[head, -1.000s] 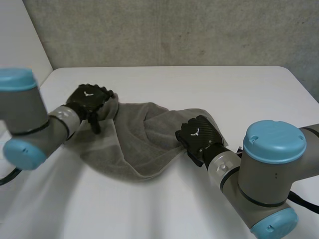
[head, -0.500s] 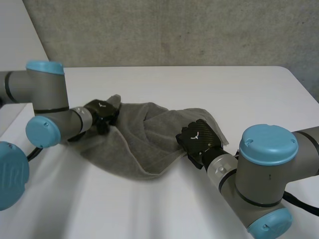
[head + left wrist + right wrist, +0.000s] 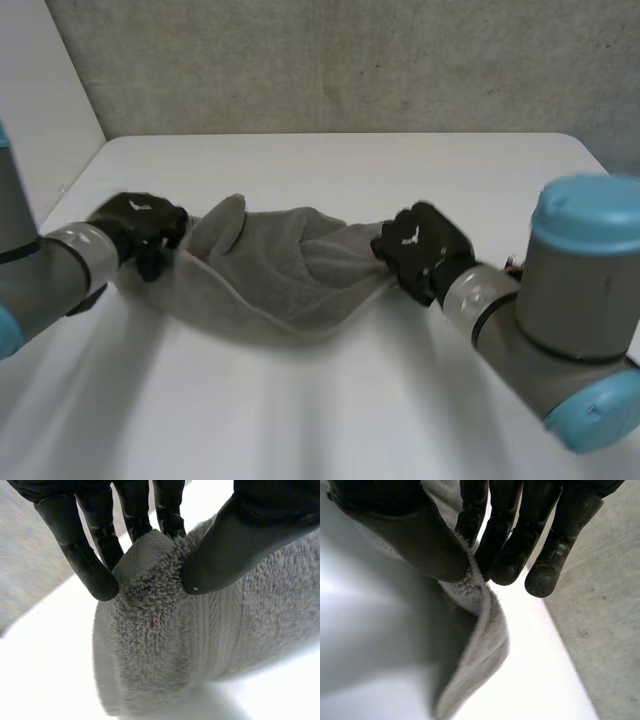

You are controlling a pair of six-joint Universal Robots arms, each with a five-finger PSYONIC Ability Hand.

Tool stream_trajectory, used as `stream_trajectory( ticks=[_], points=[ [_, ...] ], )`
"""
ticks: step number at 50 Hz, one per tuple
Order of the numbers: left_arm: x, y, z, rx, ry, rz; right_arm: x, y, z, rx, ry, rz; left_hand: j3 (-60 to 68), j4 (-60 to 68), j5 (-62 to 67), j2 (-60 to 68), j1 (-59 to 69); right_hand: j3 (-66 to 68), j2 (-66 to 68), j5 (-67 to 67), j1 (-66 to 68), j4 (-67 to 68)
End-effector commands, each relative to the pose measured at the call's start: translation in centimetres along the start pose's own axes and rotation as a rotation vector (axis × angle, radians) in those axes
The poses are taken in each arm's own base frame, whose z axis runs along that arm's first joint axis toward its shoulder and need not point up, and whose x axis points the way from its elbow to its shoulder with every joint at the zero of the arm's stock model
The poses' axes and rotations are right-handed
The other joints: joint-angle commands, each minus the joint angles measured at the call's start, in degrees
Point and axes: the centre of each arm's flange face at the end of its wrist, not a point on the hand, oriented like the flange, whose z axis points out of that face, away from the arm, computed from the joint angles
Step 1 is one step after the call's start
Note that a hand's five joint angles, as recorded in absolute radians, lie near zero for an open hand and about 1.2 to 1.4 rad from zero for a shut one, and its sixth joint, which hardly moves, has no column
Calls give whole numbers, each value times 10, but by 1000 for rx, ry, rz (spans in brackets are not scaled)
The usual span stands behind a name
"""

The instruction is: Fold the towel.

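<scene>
A grey terry towel (image 3: 280, 275) hangs between my two hands over the white table (image 3: 330, 410), sagging in the middle. My left hand (image 3: 140, 228) grips the towel's left end; its wrist view shows the thumb (image 3: 235, 545) and fingers (image 3: 90, 565) pinching a bunched corner of towel (image 3: 155, 625). My right hand (image 3: 420, 250) holds the right end, where the thumb (image 3: 420, 540) presses a thin edge of towel (image 3: 480, 630) against the fingers (image 3: 505, 545).
A grey wall (image 3: 330, 60) runs behind the table's far edge. A white panel (image 3: 40, 100) stands at the far left. Bare tabletop lies in front of and behind the towel.
My left hand has closed on the towel's left end and drawn it out leftward. My right hand has moved right and back, but the crumpled towel is still slack between them.
</scene>
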Motion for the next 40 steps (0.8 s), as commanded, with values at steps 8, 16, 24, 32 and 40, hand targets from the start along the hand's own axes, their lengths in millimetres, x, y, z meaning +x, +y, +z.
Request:
stream_trajectory(
  ticks=[8,16,24,32,40],
  points=[
    [-88,-172,39,925,-414,39,142,-132,63,823,631,37,-72,-63,-128,-30,17,41,50,34,46,35],
    [-103,-206,34,1180,-509,-80,155,-160,68,894,787,-108,-72,-63,-128,-30,17,41,50,34,46,35],
    [-93,-131,57,953,-422,-198,91,-100,85,489,254,-74,-72,-63,-128,-30,17,41,50,34,46,35],
    [-56,-25,59,643,-270,-197,10,-26,63,126,-236,-110,-72,-63,-128,-30,17,41,50,34,46,35],
    [-39,25,37,492,-232,-230,-28,10,46,-40,-387,-21,-72,-63,-128,-30,17,41,50,34,46,35]
  ],
)
